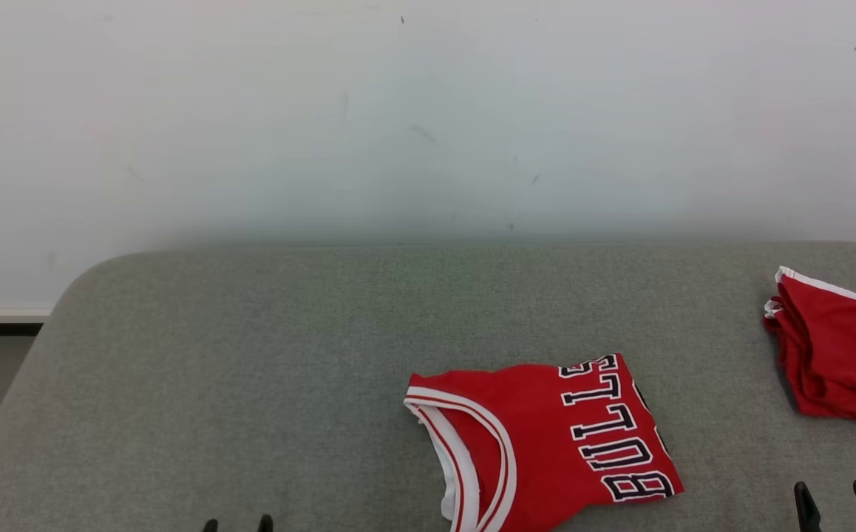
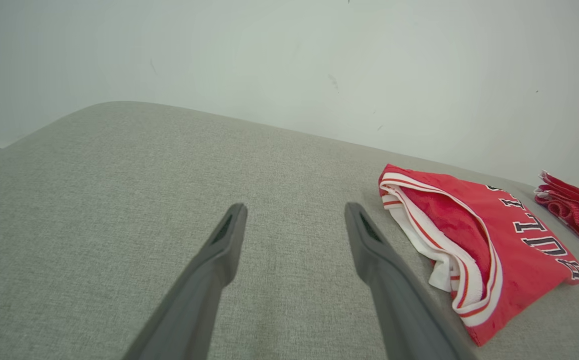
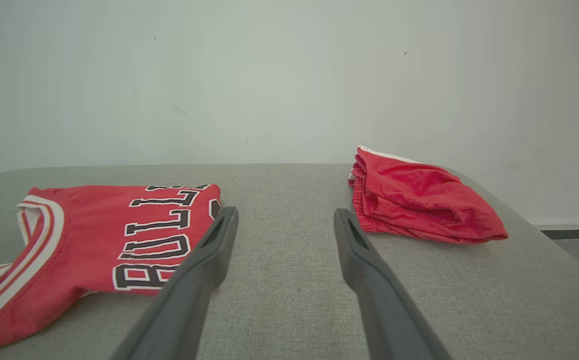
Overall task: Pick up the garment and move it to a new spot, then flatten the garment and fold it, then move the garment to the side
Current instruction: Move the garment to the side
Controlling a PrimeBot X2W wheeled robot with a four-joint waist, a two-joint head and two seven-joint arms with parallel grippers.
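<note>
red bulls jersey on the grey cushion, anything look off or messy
The folded red BULLS jersey lies flat, though white fabric pokes out at its trimmed edge. The red cloth bundle at the grey cushion's right end is folded but rumpled.

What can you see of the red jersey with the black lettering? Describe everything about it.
The red jersey looks like soft knit fabric, with white-and-red striped trim round an opening and black, white-edged letters reading BULLS. It lies folded into a compact, roughly flat shape near the front of the grey padded surface, lettering up. Only that surface touches it.
</note>
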